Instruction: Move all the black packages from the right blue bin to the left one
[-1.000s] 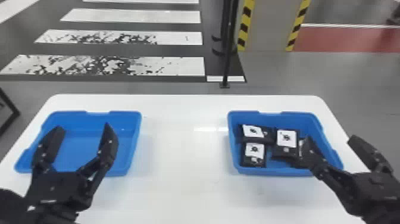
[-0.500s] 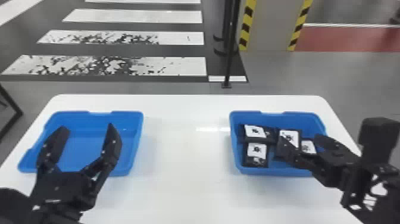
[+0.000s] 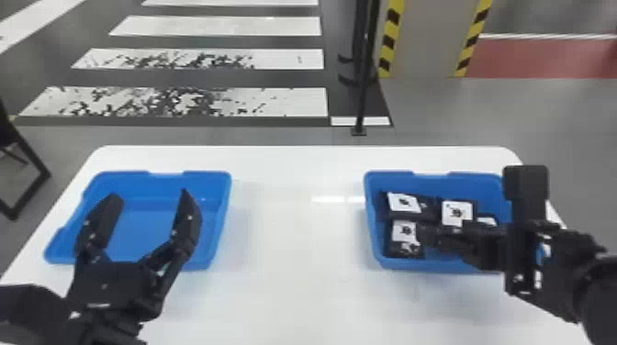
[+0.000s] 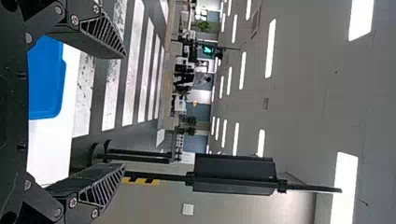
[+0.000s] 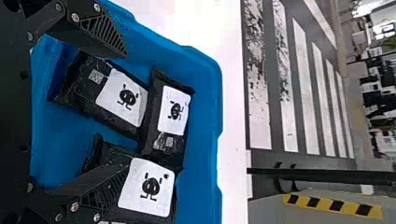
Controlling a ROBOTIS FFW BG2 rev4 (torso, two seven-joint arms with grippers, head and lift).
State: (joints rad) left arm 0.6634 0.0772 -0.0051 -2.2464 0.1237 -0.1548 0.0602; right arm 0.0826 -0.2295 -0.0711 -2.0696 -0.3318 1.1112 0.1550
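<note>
Over the left blue bin, my left gripper is parked with its fingers spread; the left wrist view shows that gripper facing the room. My right gripper is at the right blue bin, coming in from the right over its contents. The bin holds several black packages with white labels, such as a back-left one, a front-left one and a middle one; another is partly hidden. In the right wrist view the open gripper has one finger overlapping a package.
Both bins stand on a white table, with bare tabletop between them. Behind it, a black pole stands on the floor. A dark frame is at the far left.
My right gripper has moved left over the right bin and its wrist has turned, so the arm now covers the bin's right part. The left arm has stayed put.
</note>
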